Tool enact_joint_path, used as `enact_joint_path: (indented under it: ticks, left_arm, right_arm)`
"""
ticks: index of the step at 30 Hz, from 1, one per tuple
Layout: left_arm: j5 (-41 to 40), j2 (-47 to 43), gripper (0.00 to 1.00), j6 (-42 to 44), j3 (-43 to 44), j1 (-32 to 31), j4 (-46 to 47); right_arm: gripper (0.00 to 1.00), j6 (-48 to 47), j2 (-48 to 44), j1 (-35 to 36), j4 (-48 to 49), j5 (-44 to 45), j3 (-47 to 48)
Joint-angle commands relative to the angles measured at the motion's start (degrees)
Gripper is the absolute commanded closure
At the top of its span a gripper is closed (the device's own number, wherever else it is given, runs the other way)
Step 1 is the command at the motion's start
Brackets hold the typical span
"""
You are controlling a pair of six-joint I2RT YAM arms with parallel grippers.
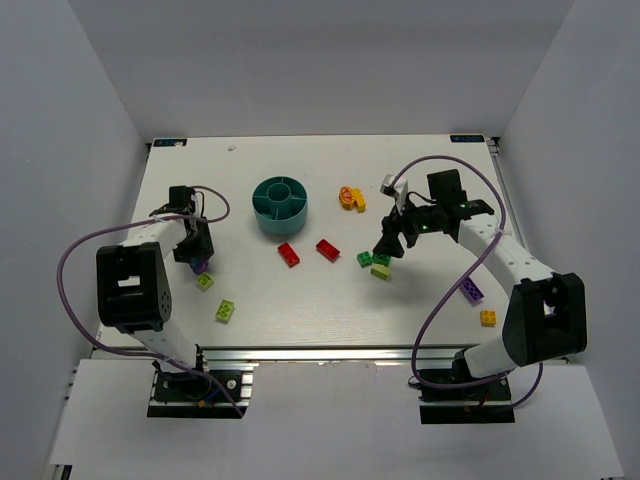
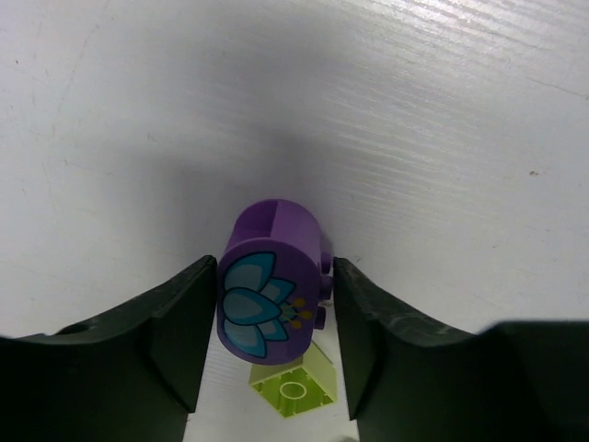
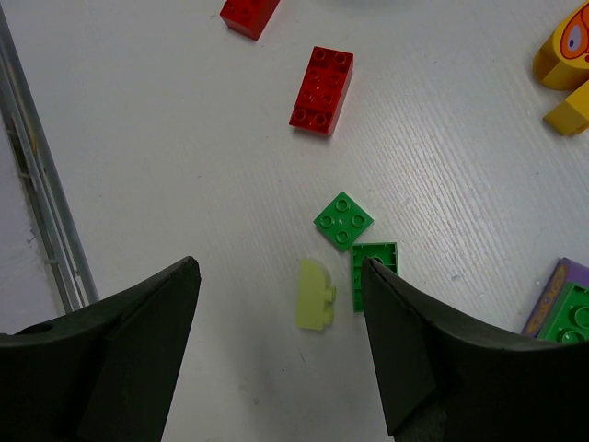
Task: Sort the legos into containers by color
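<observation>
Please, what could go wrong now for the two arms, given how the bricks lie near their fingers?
1. The right gripper is open over a pale lime brick, but a green brick lies right beside it. Closing lower down may catch or push both colors.
2. The left gripper is closing on a purple brick at a rounded side and its studs. It may twist or slip before reaching the teal bowl.

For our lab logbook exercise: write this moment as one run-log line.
left gripper: closing on purple brick | right gripper: open above lime brick | teal bowl: no bricks seen inside
</observation>
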Motion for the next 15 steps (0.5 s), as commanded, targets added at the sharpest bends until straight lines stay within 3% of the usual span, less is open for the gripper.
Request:
enact_joint_path:
  ticks: [1,6,9,15]
  left_arm:
    - [0.45,-0.09,0.40,0.58,1.59,0.10,0.06]
    - [1.06,0.08,0.51,0.23,2.12,0.19,0.32]
    - [2.38,-0.62,0.64,-0.82,2.30,0.19,0.32]
    - [12.39,-9.48,0.79,-10.20,2.56,-0.69,5.05]
  right_arm:
    - [0.25,-0.39,0.28,0.14,-0.40,-0.64,2.82]
    - [0.25,-0.48,0.10,0.22,-0.49,-0.64,2.73]
    - [0.25,-0.74,-0.34,0.22,-0.57,-0.46,2.82]
    - [0.27,-0.48,-1.31,0.22,-0.31,-0.11,2.38]
